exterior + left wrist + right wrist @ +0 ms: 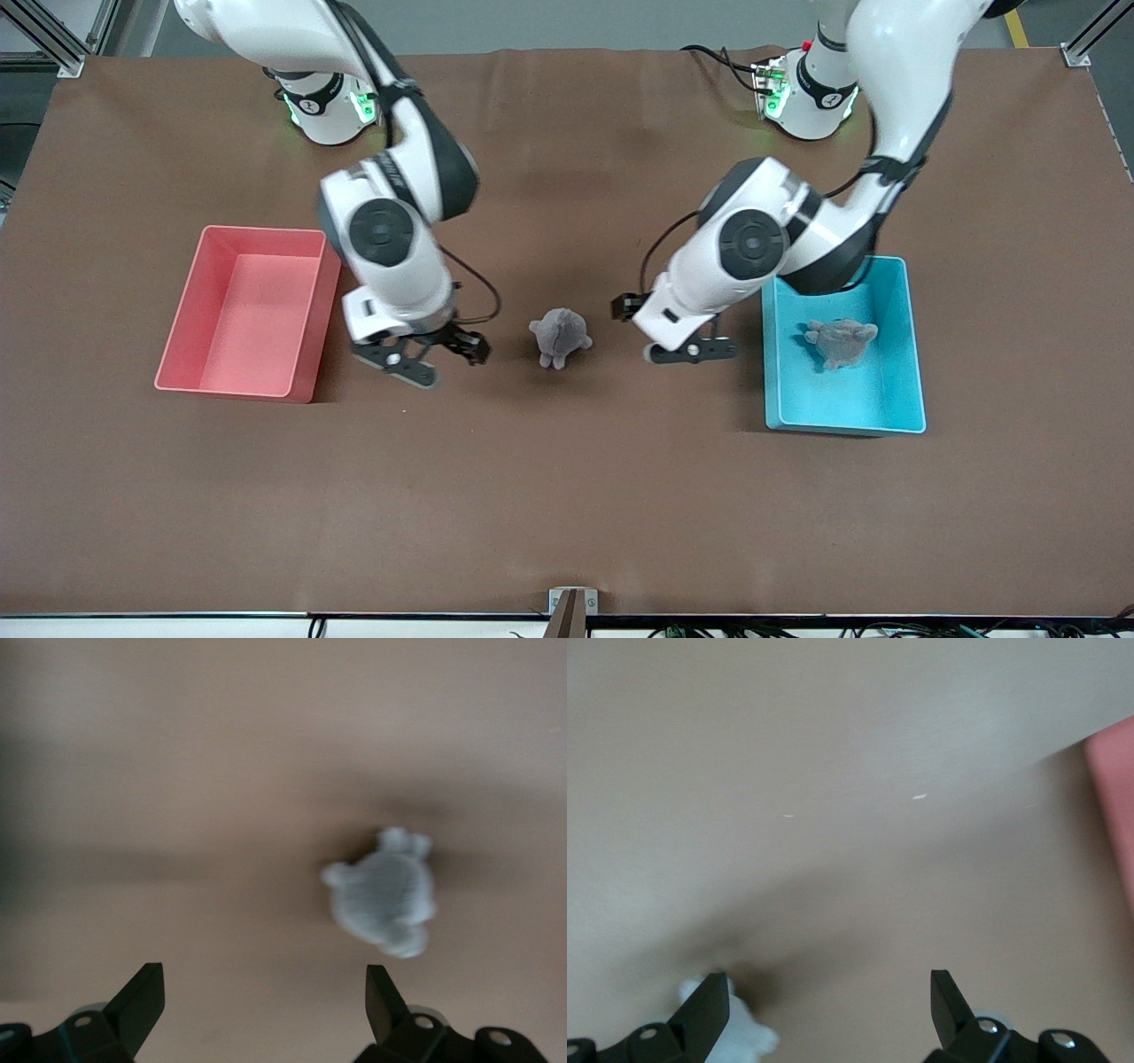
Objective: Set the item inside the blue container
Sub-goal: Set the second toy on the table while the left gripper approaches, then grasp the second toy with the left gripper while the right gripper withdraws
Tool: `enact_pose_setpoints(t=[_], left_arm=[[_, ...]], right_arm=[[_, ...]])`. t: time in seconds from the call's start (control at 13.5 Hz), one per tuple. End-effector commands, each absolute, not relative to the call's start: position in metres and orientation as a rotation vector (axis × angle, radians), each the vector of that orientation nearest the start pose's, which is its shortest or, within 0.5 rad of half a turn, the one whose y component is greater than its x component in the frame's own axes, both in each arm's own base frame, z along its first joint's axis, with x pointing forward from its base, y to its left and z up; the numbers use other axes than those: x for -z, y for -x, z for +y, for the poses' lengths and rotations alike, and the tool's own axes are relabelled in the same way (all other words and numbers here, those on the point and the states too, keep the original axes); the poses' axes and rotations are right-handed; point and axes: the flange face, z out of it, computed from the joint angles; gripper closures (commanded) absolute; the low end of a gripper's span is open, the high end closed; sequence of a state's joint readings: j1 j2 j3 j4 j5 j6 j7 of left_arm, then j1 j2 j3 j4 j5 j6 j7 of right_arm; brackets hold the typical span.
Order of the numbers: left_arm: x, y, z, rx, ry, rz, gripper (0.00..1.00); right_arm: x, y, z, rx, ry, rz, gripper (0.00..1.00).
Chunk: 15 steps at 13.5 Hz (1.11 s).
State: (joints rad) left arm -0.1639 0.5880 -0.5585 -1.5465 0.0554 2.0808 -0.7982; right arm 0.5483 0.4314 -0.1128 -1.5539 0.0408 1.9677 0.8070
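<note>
My fingers on both hands are spread wide and hold nothing. My left gripper (691, 351) hangs over the brown table (567, 496), between the little grey stuffed toy (559, 336) and the blue container (844, 347). My right gripper (418, 354) hangs over the table too, between that same toy and the pink bin (251, 310). So the toy sits on the table right in the middle, with one of my hands on each side of it. In my left wrist view the toy (387, 892) lies out in front of my open fingers (383, 1001), a bit off to one side, not between them yet. In my right wrist view I see only a small white-grey bit of it (749, 1032) next to one fingertip (709, 1001). The toy is round and lumpy, with no real long side. The blue container is at my left arm's end of the table, and another grey stuffed toy (840, 340) lies in it already. I think my left hand should do the grab, since the bin is just beside it.
</note>
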Motion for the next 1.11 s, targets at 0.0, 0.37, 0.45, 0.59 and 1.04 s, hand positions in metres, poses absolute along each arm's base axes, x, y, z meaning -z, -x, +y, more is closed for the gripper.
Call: enact_pose_setpoints(t=[0.0, 0.37, 0.45, 0.59, 1.04], left_arm=[[-0.337, -0.562, -0.454, -0.237, 3.391, -0.356, 0.0], [-0.3, -0.556, -0.483, -0.199, 3.466, -0.41, 0.0], [-0.293, -0.555, -0.484, -0.208, 3.467, -0.414, 0.0], [-0.275, -0.55, -0.49, -0.219, 3.454, -0.394, 0.0], [-0.225, -0.522, -0.512, -0.192, 3.353, -0.297, 0.0]], right_arm=[[-0.432, -0.618, 0.194, -0.183, 3.098, 0.374, 0.0], [-0.44, -0.628, 0.061, -0.31, 3.094, 0.17, 0.0], [-0.44, -0.629, 0.042, -0.317, 3.087, 0.134, 0.0], [-0.438, -0.629, 0.004, -0.324, 3.072, 0.091, 0.0], [-0.435, -0.628, -0.048, -0.317, 3.055, 0.012, 0.0]])
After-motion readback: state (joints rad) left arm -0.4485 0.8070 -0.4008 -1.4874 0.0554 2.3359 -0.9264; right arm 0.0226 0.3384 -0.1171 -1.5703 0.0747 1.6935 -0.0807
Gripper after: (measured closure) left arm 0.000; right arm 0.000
